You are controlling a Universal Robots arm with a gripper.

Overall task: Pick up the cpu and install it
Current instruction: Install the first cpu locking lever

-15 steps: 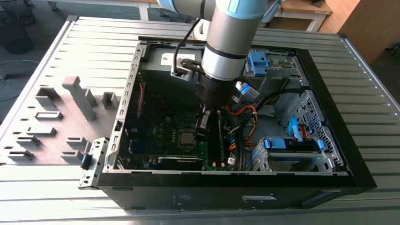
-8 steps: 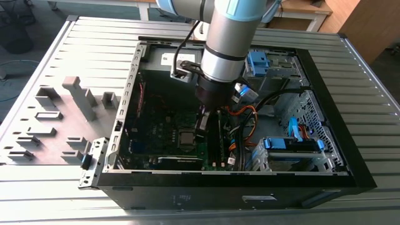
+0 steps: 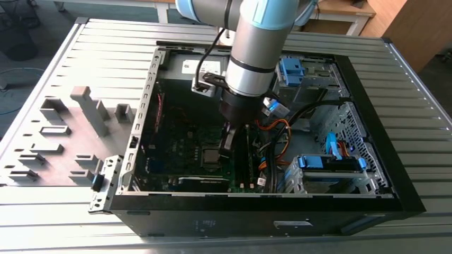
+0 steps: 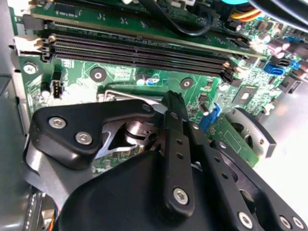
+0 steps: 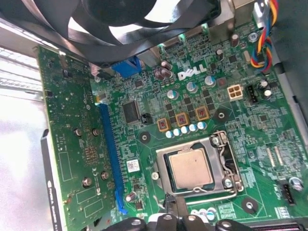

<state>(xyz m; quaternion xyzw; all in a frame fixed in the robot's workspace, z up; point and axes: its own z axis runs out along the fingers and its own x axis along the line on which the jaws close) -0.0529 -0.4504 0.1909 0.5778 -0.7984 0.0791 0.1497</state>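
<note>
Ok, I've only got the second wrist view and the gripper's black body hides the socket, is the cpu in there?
Observer: Yes. In the first wrist view the cpu lies flat in the socket, silver top up.
Operator: And the frame around it?
Observer: The metal frame borders the cpu on all sides, and nothing covers the chip's top.
Operator: Where's the arm overall?
Observer: In the exterior view the arm reaches straight down into the open case.

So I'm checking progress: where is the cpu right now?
The cpu lies inside the metal socket frame on the green motherboard in the first wrist view; in the exterior view it sits just below the gripper.
</note>
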